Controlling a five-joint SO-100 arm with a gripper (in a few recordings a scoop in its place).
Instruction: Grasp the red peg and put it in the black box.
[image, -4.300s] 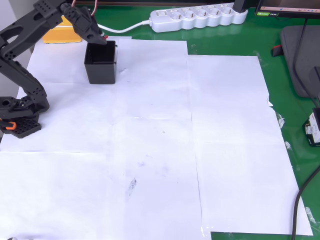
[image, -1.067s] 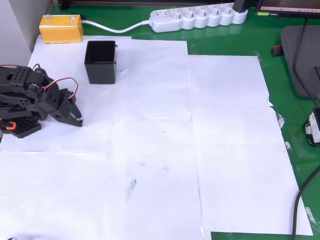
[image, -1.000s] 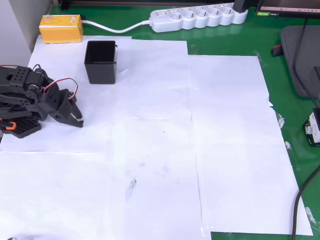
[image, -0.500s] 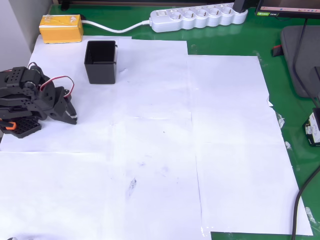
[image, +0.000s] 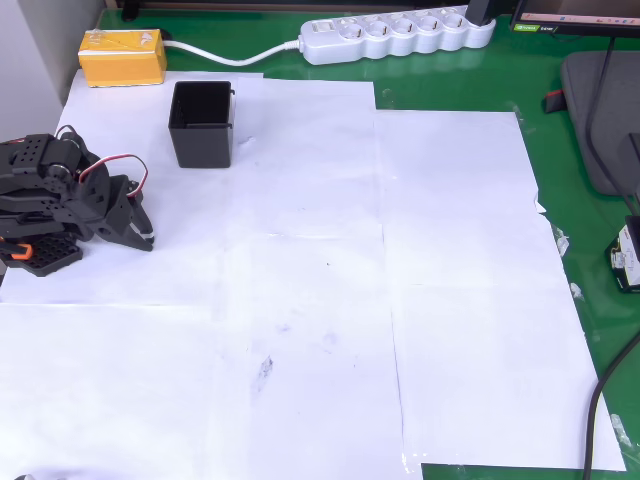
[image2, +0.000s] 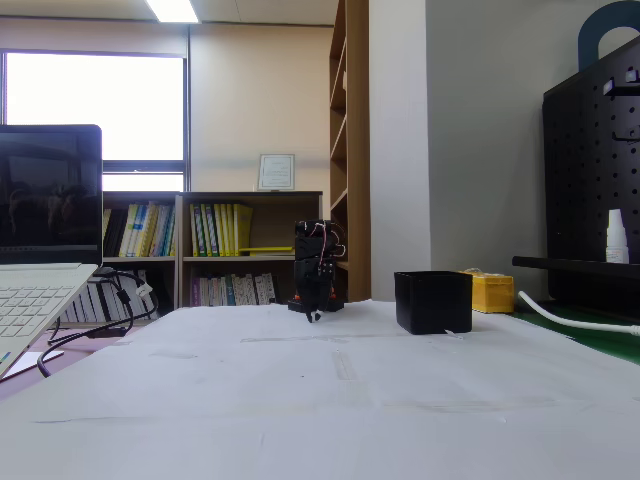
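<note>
The black box (image: 201, 123) stands upright on the white paper at the top left of the overhead view; its hollow inside looks dark. It also stands right of centre in the fixed view (image2: 432, 301). The red peg is hidden. My black arm is folded low over its base at the left edge. My gripper (image: 146, 239) points down and to the right, well below and left of the box, with its fingers together and nothing visible between them. In the fixed view my gripper (image2: 314, 316) hangs just above the paper, left of the box.
A yellow box (image: 122, 57) lies behind the black box, and a white power strip (image: 395, 35) runs along the far edge. White paper sheets (image: 330, 300) cover the green table. A laptop (image2: 40, 290) stands at the left of the fixed view.
A few seconds ago my gripper hung over the black box. The arm has since folded back to its base, and the gripper has drawn a little further left over the last second.
</note>
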